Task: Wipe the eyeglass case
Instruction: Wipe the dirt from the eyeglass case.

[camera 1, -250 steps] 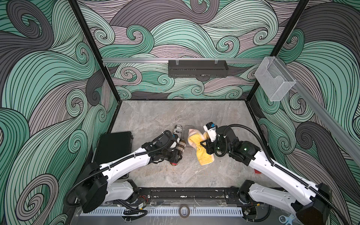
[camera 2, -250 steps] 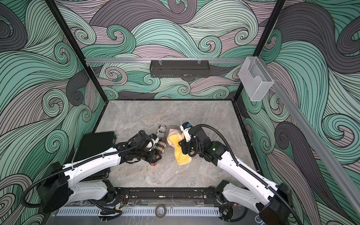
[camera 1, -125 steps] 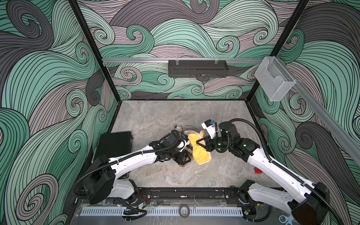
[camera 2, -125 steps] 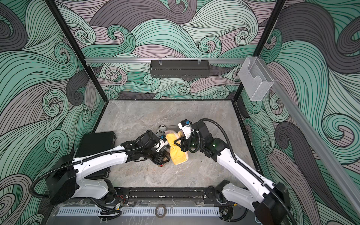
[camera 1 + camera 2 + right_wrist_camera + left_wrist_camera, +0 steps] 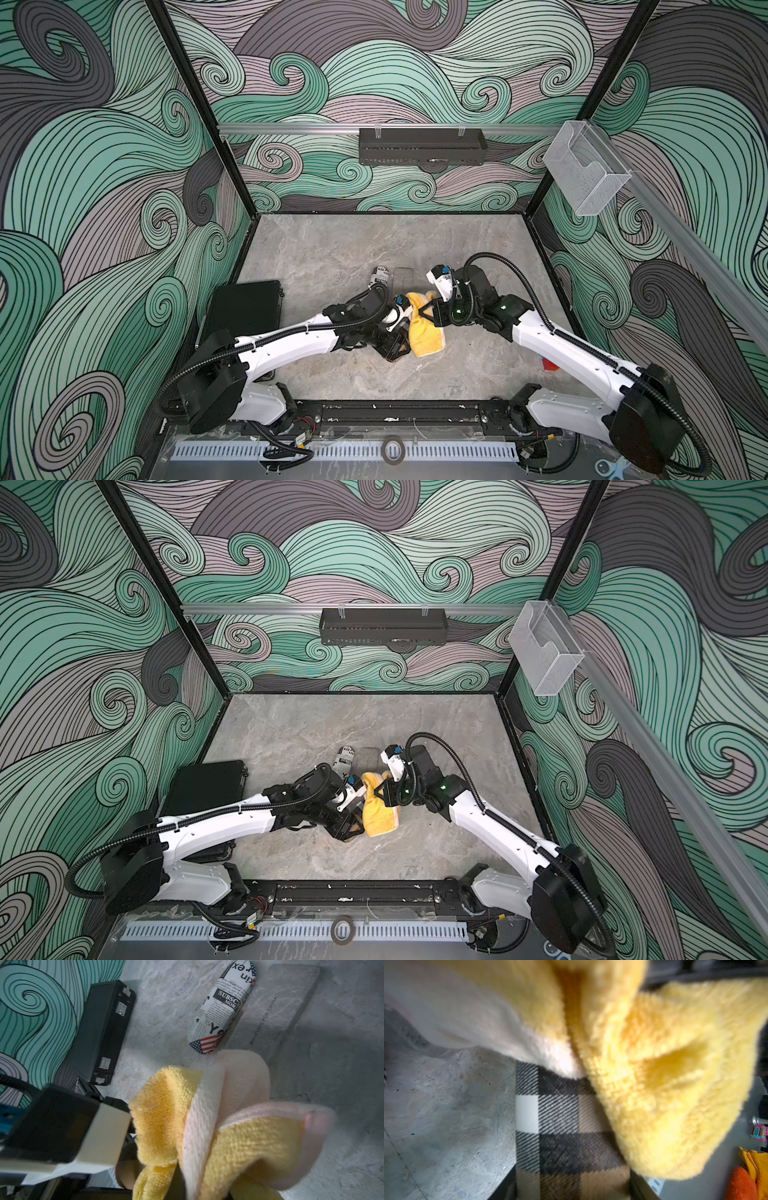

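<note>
Right gripper [image 5: 424, 314] is clamped shut on a bunched yellow cloth [image 5: 423, 338]. The cloth drapes onto the plaid eyeglass case [image 5: 566, 1136], which is pinched in the left gripper [image 5: 395, 352] at mid-table [image 5: 374, 245].

Judgement: lay the cloth flat and stroke along the case's length while the left grip stays firm.

Edges: newspaper-print case [image 5: 222, 1009] and grey slab [image 5: 286, 1001] lie near, on the far side. The black box [image 5: 245, 309] is well apart. There is open table on the near side.
</note>
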### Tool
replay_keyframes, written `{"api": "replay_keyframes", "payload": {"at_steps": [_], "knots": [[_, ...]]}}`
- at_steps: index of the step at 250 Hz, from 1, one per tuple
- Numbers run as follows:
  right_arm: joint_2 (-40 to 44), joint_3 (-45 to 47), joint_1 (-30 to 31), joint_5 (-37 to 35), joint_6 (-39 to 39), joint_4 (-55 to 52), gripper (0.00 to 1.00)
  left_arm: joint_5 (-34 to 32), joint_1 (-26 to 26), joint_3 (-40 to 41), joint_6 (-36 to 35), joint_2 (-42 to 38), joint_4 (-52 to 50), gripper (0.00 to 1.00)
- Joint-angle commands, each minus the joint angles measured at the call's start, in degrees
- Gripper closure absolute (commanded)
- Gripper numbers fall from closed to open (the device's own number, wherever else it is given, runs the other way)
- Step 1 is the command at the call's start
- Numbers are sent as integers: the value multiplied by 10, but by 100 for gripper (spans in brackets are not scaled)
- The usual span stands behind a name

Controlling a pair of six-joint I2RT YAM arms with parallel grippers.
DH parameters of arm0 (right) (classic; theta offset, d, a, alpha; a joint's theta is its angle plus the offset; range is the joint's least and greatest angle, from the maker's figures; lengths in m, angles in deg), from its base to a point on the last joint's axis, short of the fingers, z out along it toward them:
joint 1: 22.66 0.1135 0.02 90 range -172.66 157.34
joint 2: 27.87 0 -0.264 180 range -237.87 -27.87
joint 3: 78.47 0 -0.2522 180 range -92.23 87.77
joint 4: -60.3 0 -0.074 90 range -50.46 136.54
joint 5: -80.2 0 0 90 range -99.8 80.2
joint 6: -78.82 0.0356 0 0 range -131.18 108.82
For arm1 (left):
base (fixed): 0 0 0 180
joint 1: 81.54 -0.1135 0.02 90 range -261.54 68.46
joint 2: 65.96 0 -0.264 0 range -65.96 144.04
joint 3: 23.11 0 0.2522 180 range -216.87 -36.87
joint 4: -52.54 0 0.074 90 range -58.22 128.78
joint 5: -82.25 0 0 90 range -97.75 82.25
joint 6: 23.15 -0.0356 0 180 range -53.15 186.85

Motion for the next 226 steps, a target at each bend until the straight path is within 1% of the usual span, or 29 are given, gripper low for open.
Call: {"api": "replay_keyframes", "payload": {"at_steps": [1, 27, 51, 74, 92, 107, 142, 162, 176, 185, 194, 226], "knots": [[2, 4, 1, -34, -22, -42, 100, 3, 10, -43, -18, -8, 29, 46], [17, 5, 5, 31, -23, -2, 100, 0, 16, -51, -19, 2, 28, 46], [-3, -2, 12, 95, -18, 28, 100, -14, 25, -56, -19, 6, 32, 47], [-28, -4, 29, 122, -12, 42, 100, -21, 33, -61, -18, 3, 37, 47], [-32, 12, 33, 131, 2, 67, 100, -32, 37, -62, -18, 1, 35, 47], [-27, 20, 33, 101, 2, 56, 100, -40, 40, -62, -19, -1, 31, 47], [-20, 11, 18, -43, -12, -38, 100, -49, 45, -58, -18, -1, 26, 47], [-24, -5, 15, -112, -22, -88, 100, -54, 49, -59, -20, 3, 20, 47], [-24, -13, 14, -121, -25, -93, 100, -58, 53, -60, -22, 6, 15, 47], [-22, -17, 14, -107, -26, -87, 100, -62, 55, -60, -22, 7, 13, 47], [-21, -17, 14, -73, -26, -70, 100, -65, 56, -60, -23, 9, 11, 47], [-24, -14, 21, 94, -24, 3, 100, -73, 61, -58, -23, 13, 11, 47]]}}
